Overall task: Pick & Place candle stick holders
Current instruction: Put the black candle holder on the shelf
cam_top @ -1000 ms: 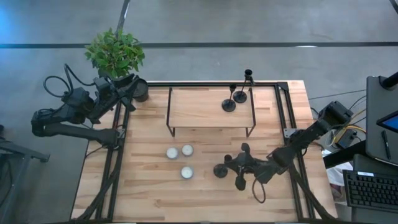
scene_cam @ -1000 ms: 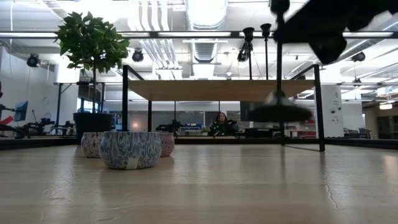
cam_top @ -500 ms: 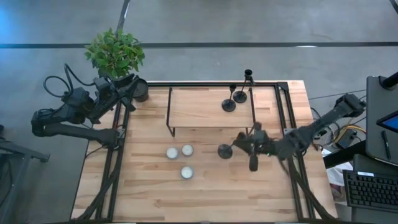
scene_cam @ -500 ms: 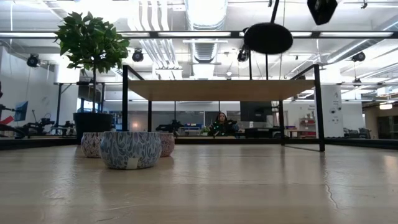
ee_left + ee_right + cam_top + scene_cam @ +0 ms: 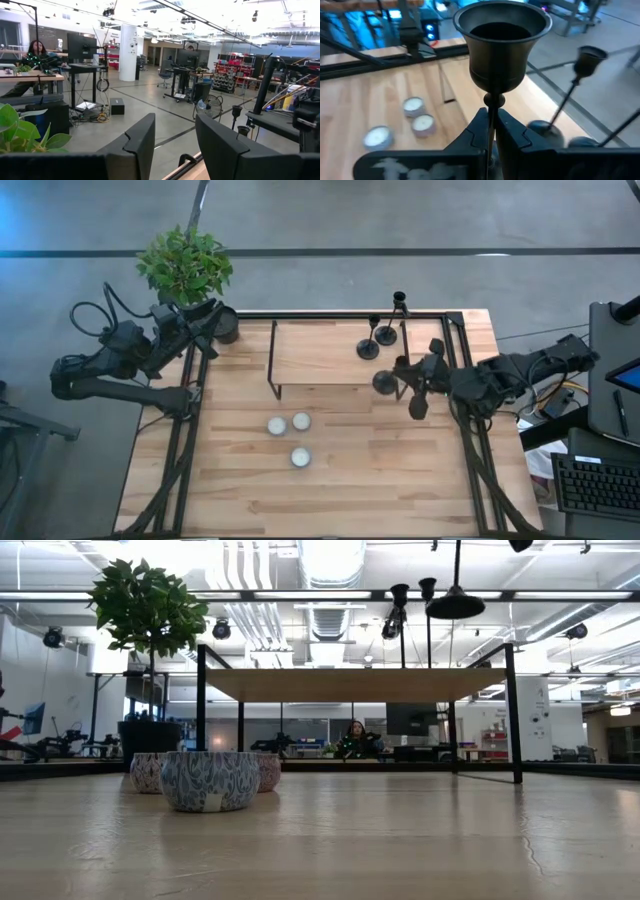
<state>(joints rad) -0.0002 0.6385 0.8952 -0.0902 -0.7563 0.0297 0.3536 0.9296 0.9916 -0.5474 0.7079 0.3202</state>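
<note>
My right gripper [image 5: 407, 379] is shut on a black candlestick [image 5: 386, 383] and holds it in the air by the near right corner of the raised wooden shelf [image 5: 320, 355]. Its disc base [image 5: 455, 606] hangs above shelf height. Two more black candlesticks [image 5: 368, 348] [image 5: 387, 332] stand on their bases on the shelf's right end. They also show in the right wrist view [image 5: 586, 56]. My left gripper [image 5: 172, 145] is open and empty at the table's far left corner, beside the plant pot [image 5: 224, 328]. My right gripper pinches the candlestick's thin stem [image 5: 491, 111] between its two fingers, just below the cup [image 5: 501, 40]. The fingers come roughly level from the table's right side and lie across the stem. The candlestick is lifted clear, cup up, base hanging below the fingers.
Three white tealights [image 5: 276, 425] [image 5: 301, 421] [image 5: 300, 457] sit on the table in front of the shelf. A leafy plant [image 5: 185, 265] stands in the pot at the far left corner. A black metal frame [image 5: 455, 370] runs along the table's sides.
My right gripper, still shut on the candlestick, has risen and gone toward the table's far edge and a little right. The candlestick has gone from low over the table near the tealights to above shelf height by the shelf's right end.
</note>
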